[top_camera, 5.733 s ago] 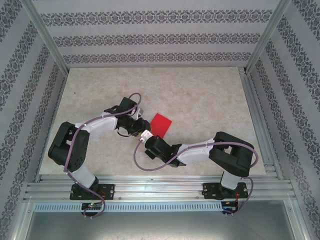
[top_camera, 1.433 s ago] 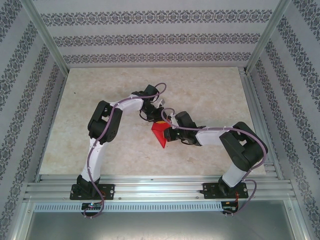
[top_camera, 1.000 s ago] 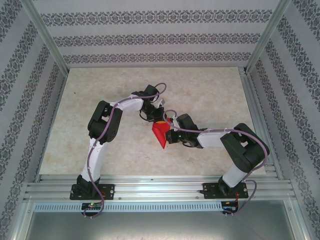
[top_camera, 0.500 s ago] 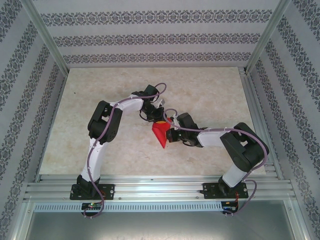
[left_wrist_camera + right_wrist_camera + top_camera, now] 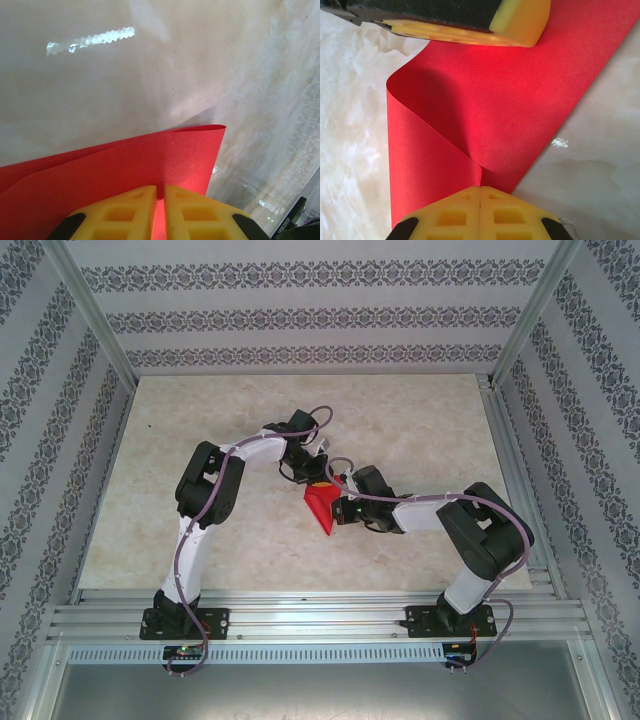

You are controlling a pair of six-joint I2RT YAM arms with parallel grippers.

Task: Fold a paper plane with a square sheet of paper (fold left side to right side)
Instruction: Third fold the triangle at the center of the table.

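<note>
The square sheet of paper (image 5: 320,508) is bright red and bent over on itself in a loose, rounded fold near the table's middle. In the left wrist view its doubled layers (image 5: 125,160) lie beneath my left gripper (image 5: 160,192), whose yellow fingers are slightly open over the sheet with a slim gap. My right gripper (image 5: 480,192) is shut on the paper (image 5: 510,100) at its near edge, and a crease fans out from the tips. From above, the left gripper (image 5: 313,480) is at the sheet's far end and the right gripper (image 5: 338,510) at its right side.
The pale marbled tabletop (image 5: 400,430) lies bare around the paper on all sides. Aluminium frame rails (image 5: 510,470) and patterned walls enclose it. The left gripper's yellow finger (image 5: 520,20) crosses the top of the right wrist view, close to the right gripper.
Since the oldest frame both arms have reached to the middle and the flat sheet has been bent over. In the last second the right wrist has shifted slightly; the paper stays put.
</note>
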